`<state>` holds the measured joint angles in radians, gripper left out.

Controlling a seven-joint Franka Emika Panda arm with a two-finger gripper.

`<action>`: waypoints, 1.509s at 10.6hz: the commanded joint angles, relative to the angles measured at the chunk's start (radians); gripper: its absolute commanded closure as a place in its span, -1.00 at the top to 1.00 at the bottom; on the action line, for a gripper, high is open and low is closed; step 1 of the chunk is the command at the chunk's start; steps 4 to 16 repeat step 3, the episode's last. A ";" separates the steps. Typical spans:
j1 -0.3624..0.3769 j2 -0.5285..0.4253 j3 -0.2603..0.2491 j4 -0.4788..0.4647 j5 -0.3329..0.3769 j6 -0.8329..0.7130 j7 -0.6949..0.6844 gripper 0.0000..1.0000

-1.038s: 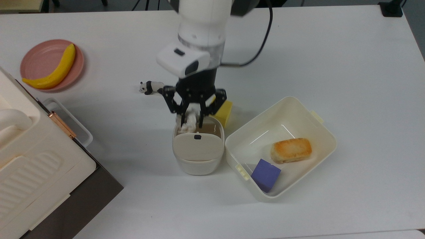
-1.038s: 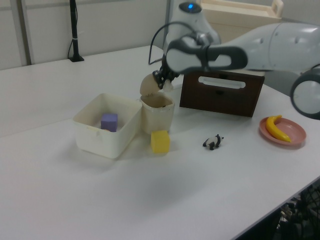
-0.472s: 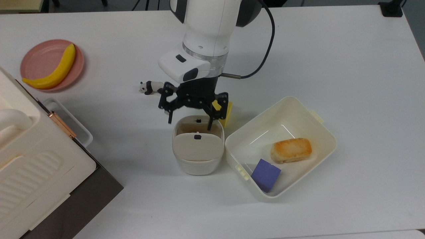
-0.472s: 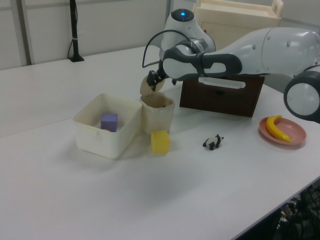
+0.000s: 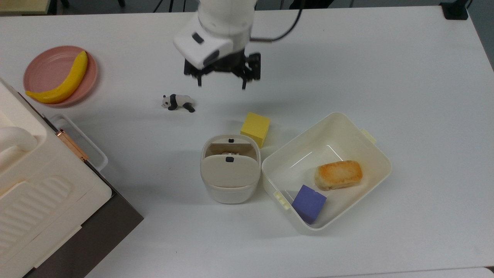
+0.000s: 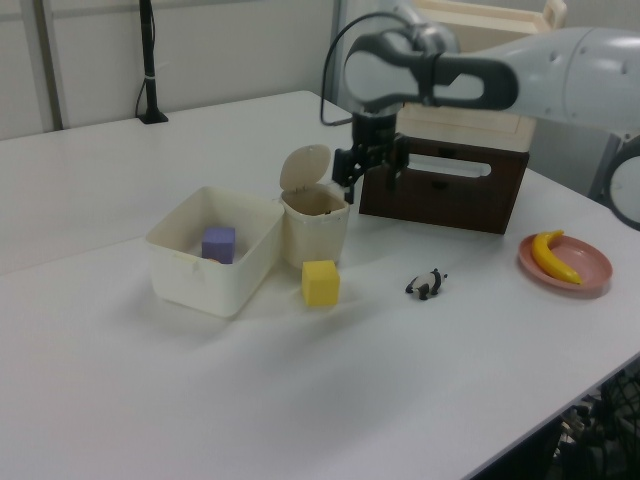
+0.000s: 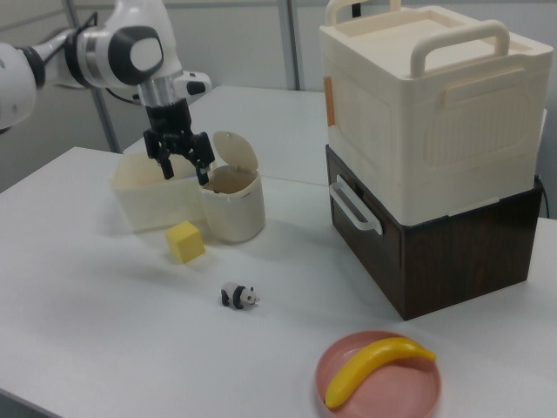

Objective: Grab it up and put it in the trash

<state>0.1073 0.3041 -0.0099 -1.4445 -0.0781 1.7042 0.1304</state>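
Note:
The small cream trash bin [image 5: 230,196] stands mid-table with its flap lid tipped up, also seen as the bin [image 6: 316,228] and the bin [image 7: 233,213]. The crumpled paper wad is mostly hidden; only a bit of it shows through the bin's opening. My gripper [image 5: 221,84] hangs open and empty above the table, up from the bin in the top view. In the left view the gripper [image 6: 370,183] is just right of the raised lid. In the right view the gripper [image 7: 185,174] is left of the lid.
A toy panda [image 5: 178,102] and a yellow cube [image 5: 255,125] lie near the bin. A cream tub [image 5: 308,154] beside it holds a bread piece and a purple block. A banana lies on a pink plate [image 5: 46,65]. A cream box on a brown drawer unit [image 5: 38,193] fills the corner.
The gripper, shut on the paper over the bin a second ago, opened and the paper dropped into the bin. The arm then pulled back toward the top view's top.

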 commanded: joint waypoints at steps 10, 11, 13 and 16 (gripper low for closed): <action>-0.023 -0.068 -0.010 -0.034 0.037 -0.057 -0.051 1.00; -0.023 -0.068 -0.010 -0.034 0.037 -0.057 -0.051 1.00; -0.023 -0.068 -0.010 -0.034 0.037 -0.057 -0.051 1.00; -0.023 -0.068 -0.010 -0.034 0.037 -0.057 -0.051 1.00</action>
